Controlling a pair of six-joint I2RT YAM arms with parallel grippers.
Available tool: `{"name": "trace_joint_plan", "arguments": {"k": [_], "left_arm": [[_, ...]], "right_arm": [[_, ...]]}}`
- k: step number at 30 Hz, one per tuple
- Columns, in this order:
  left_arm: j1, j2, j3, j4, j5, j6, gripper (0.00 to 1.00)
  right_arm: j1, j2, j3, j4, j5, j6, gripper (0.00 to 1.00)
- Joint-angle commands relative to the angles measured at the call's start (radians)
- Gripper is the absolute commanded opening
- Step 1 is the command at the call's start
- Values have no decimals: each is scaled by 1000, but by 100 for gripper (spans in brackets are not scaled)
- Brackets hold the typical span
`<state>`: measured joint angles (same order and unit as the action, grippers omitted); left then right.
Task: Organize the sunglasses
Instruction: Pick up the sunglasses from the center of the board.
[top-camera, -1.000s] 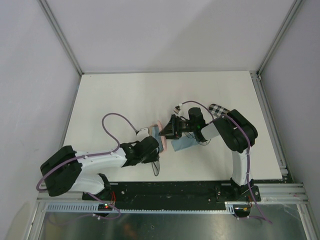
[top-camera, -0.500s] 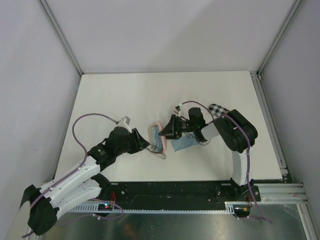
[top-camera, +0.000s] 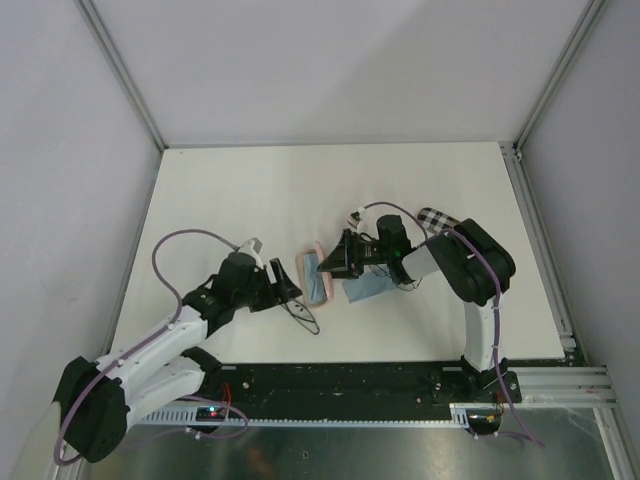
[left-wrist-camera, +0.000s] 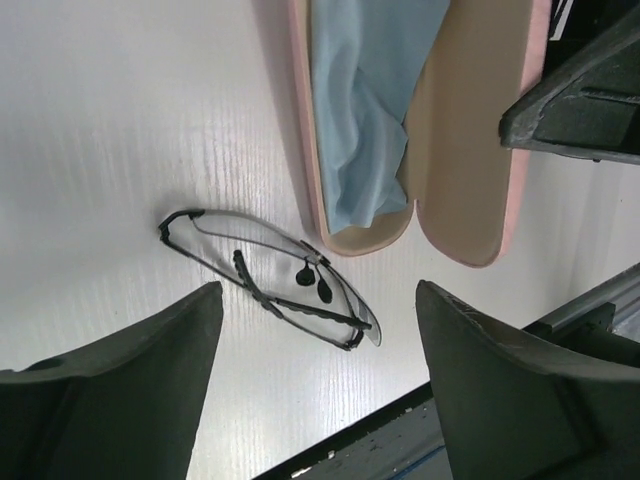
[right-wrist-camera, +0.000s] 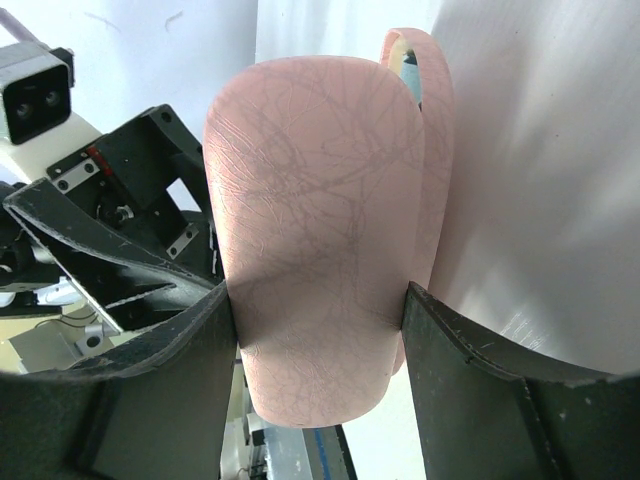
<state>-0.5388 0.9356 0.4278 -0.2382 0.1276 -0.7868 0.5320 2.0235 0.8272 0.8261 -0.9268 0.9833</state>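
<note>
**Item:** glasses (left-wrist-camera: 265, 288), one pair, with a dark wire frame and rounder clear lenses. No second pair was found in any view.

**Location:** The pair lay flat on the table (top-camera: 230, 190), temples apparently folded behind the lenses. It sat just beside the rim of the open pink case (left-wrist-camera: 455, 150). Whether frame and rim touched could not be told.

**Left hand** (top-camera: 286, 291): The fingers stood wide apart above the glasses, one on each side, and gripped nothing. The pair looked free on the table.

**Right hand** (right-wrist-camera: 320, 300): It was clamped on the raised lid of the pink case and held the case open.

**Case contents:** A blue cloth (left-wrist-camera: 365, 110) lay along one half. The other half was bare.

**Also present:** A checkered case (top-camera: 437, 217) lay well apart, behind the right arm.

**Handling, as judged:**
- The pair was very light.
- The wire was thin and likely to bend or spring under a hard squeeze.
- The lenses were smooth, so fingers could slip on them or mark them.
- The pair sat low on the table and gave the fingers little height to catch.

**Hold, as judged:** The best place was across the bridge, or across the stacked frame and folded temples near the middle, with a gentle close. The lens faces and a single temple tip were best avoided, since the pair would swing from there.

**Task status, as judged:** The glasses were not yet in the case.
</note>
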Motion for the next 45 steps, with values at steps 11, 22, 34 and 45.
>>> {"name": "trace_joint_plan", "arguments": {"k": [11,22,34,45], "left_arm": [[-110,-190,-170,-12,-162,-426,94],[-285,168,14,-167,-363,-835,100],[-270,-315,-174,-189,-522,-937,100],[-230,-92,-60,-344,-425,-958,99]], "right_arm": [[-13,6,18,62,-29,9,47],[-13,4,19,82,-34,25,47],[-18,-6,19,97,-43,41,47],[-19,2,19,121,-45,58,47]]}}
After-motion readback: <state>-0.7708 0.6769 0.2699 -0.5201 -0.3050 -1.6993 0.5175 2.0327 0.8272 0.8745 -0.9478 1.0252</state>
